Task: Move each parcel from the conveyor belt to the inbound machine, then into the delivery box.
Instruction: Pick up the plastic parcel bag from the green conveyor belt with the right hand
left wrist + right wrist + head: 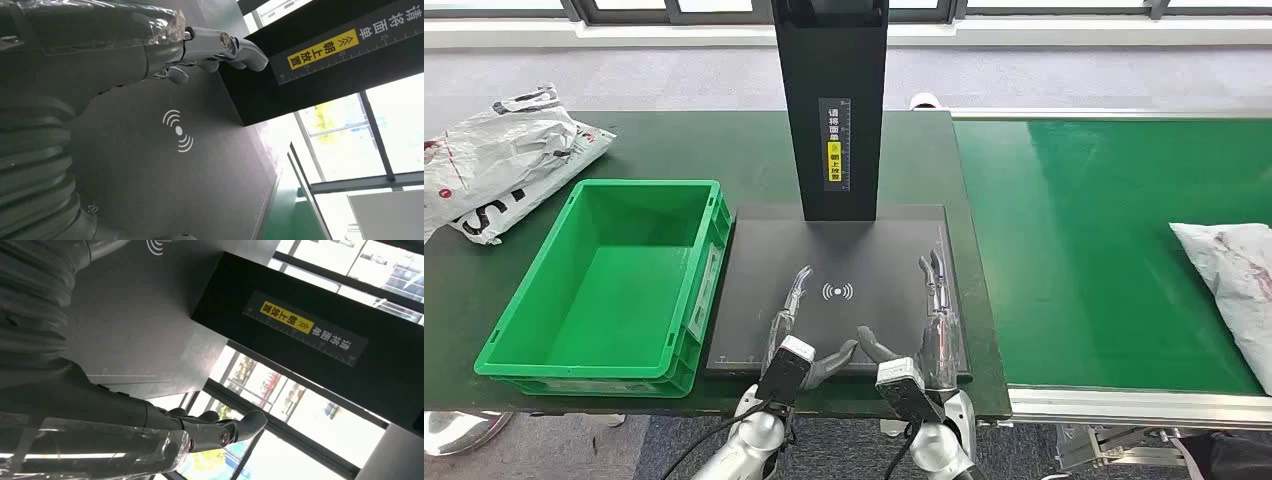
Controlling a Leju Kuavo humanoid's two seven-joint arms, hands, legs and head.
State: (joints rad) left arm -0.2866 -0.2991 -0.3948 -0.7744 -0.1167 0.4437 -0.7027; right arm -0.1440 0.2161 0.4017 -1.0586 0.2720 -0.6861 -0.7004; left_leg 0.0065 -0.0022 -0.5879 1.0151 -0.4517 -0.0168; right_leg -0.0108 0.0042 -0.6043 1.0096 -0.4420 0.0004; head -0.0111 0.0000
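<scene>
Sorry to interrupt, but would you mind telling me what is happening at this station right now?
A parcel-sorting run is between parcels. The left robot hand and right robot hand are both over the black inbound machine, fingers spread and holding nothing. One white parcel waits on the green conveyor belt to the robot's right. The green delivery box on its left has nothing in it, and a crumpled white bag lies on the table behind that box.
</scene>
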